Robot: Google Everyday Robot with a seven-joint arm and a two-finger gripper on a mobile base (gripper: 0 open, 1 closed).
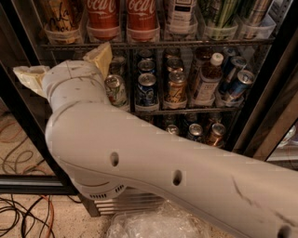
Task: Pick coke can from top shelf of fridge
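You will find the coke can (103, 16) on the top shelf (186, 42) of the fridge (267, 93), above the gripper (63, 62) at left.

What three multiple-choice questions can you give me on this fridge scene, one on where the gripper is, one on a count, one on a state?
1. Where is the gripper? A. inside a top-shelf tray. B. just below the top shelf, left side. C. by the floor cables.
2. How many red coke cans show on the top shelf? A. one. B. two. C. four.
3. The gripper is: A. open, empty. B. shut on a can. C. shut on a bottle.
Answers: B, its fingers sit under the shelf's left end; B, two red cans stand side by side; A, the fingers are spread, gripping nothing.
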